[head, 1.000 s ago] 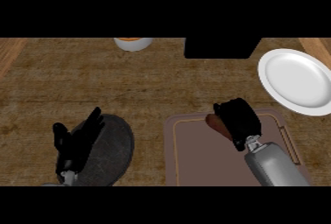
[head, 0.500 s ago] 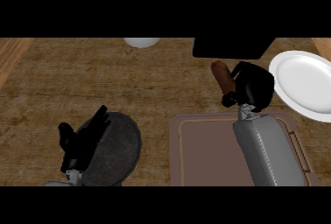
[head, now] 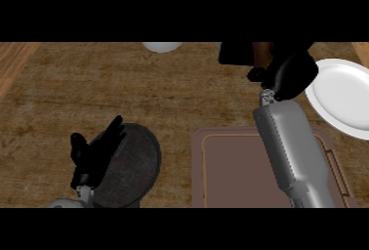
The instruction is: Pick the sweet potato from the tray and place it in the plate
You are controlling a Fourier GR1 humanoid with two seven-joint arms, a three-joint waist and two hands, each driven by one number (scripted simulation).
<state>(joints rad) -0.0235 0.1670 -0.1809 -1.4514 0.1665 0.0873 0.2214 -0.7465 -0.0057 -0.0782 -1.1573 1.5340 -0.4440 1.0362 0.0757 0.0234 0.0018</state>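
Curling round the potato (head: 261,52), the right hand (head: 290,74) hangs above the counter (head: 108,93), beyond the tray (head: 231,176) and just left of the plate (head: 344,97). Only the potato's brown end shows. At lower left, the left hand (head: 97,152) rests with fingers straight over a dark disc (head: 138,166).

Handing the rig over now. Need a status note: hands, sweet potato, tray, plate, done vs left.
Right hand: curled round the sweet potato, beyond the tray, just left of the plate.
Left hand: open, resting at lower left over a dark round disc.
Done: sweet potato is off the tray, in hand.
Left: carry it right over the plate, set it down, release.
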